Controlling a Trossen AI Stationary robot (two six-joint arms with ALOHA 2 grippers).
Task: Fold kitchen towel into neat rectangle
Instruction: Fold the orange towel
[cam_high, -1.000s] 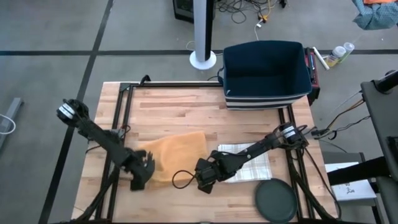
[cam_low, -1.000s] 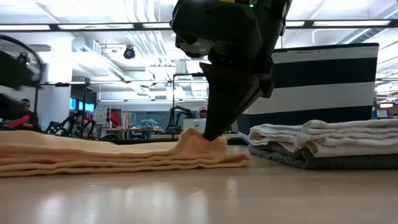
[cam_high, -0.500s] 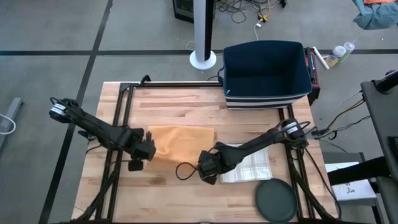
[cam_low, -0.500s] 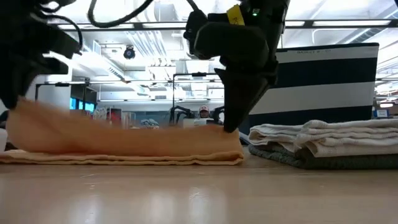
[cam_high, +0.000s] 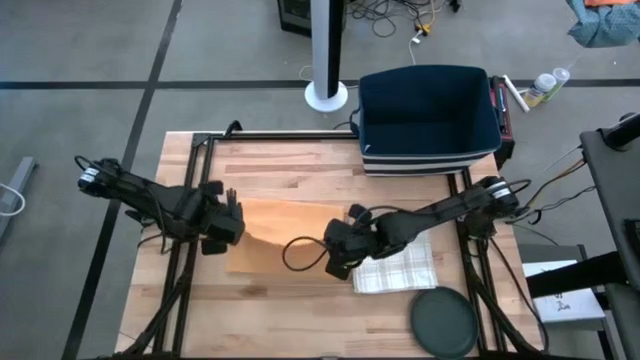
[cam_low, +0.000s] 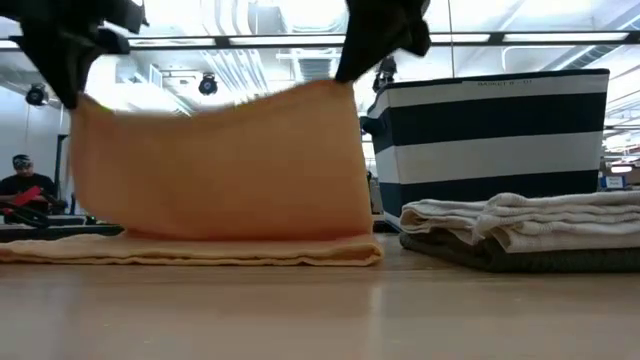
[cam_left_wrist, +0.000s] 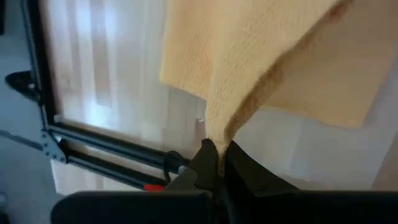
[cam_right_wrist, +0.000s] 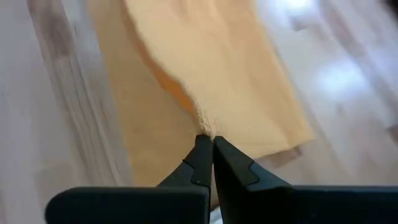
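Wooden slat table (cam_high: 300, 315) w/ orange waffle-weave kitchen towel (cam_high: 285, 235) near its middle; top layer is lifted off table, lower layer lies flat. Towel corners are pinched by left gripper (cam_high: 226, 218) & right gripper (cam_high: 338, 252), both clamped on cloth. Striped navy fabric bin (cam_high: 430, 120) is seen at far edge
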